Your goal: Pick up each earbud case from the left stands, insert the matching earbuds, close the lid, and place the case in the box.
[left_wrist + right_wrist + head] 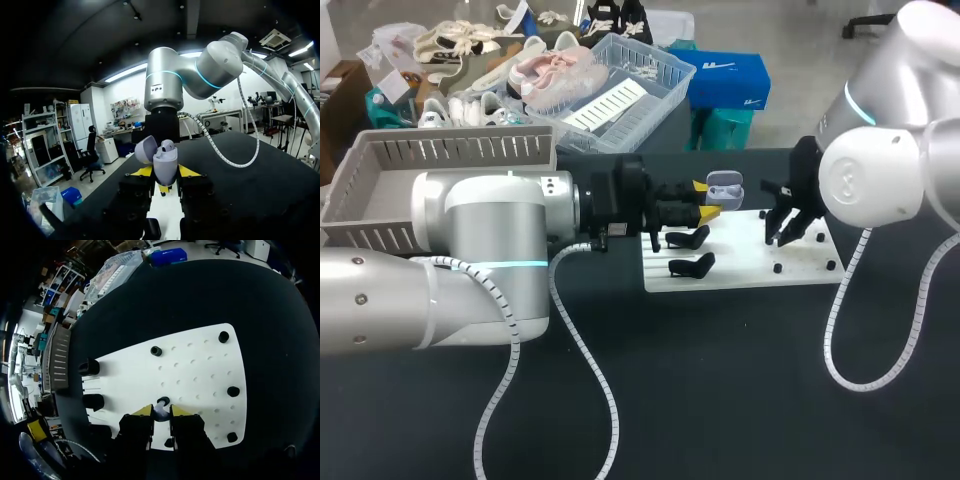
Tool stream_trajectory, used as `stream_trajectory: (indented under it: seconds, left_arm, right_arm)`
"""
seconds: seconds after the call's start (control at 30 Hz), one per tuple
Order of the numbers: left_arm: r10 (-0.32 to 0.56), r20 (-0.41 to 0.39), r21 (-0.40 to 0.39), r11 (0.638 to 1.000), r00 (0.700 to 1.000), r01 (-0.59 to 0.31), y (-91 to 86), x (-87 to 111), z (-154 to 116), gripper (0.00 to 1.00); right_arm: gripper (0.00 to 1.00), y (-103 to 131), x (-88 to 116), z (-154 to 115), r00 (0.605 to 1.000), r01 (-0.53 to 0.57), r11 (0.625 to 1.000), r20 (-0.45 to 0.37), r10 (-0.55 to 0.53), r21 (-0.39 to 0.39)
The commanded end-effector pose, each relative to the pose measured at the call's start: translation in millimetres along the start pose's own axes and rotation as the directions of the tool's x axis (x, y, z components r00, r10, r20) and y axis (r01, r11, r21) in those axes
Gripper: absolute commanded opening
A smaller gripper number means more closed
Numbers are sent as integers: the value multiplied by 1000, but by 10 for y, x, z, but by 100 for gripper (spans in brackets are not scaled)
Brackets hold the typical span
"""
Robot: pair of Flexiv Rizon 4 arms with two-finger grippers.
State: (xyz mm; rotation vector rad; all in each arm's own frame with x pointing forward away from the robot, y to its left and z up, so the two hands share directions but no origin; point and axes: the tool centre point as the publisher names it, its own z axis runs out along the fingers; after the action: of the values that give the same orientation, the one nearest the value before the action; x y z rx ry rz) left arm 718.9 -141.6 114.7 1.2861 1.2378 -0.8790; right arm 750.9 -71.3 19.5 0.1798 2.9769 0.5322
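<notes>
left tool (pixel 703 200) pinching earbud case (pixel 723 185), lid open, held aloft near white board (pixel 740 272) on table | black stands (pixel 688 238) on board's left part | right tool (pixel 161 411) down on board, pressed onto pale earbud (pixel 160 415) beside black peg (pixel 163 401)

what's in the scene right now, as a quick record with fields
left gripper: shut on earbud case, held above the table
earbud case: lid open, seated earbud inside
right gripper: low over the white board, shut on loose earbud
loose earbud: small pale piece between the right fingertips, beside a black peg
white board: carries black pegs and black stands; the visible stands hold no case
box: grey, slatted wall, at the table's left
</notes>
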Motion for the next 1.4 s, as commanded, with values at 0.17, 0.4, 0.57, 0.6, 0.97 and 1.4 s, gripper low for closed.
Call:
stream_trajectory:
  seconds: [0.17,0.4,0.57,0.6,0.97,1.4]
  left_arm:
    - [1,2,-4,1000,1000,-1,-4,3,5,0]
    - [1,2,-4,1000,1000,-1,-4,3,5,0]
    - [1,2,-4,1000,1000,-1,-4,3,5,0]
    - [1,2,-4,1000,1000,-1,-4,3,5,0]
    - [1,2,-4,1000,1000,-1,-4,3,5,0]
    - [1,2,-4,1000,1000,-1,-4,3,5,0]
  right_arm:
    - [0,-3,67,-171,1000,-15,1000,21,15,1]
    - [0,-32,206,-301,999,-34,999,35,34,3]
    - [0,-34,386,-345,999,-12,996,32,10,84]
    - [0,-43,426,-346,999,-12,997,31,9,80]
    - [0,17,878,-483,999,-11,999,35,9,48]
    - [0,463,1238,-808,989,141,986,41,-145,89]
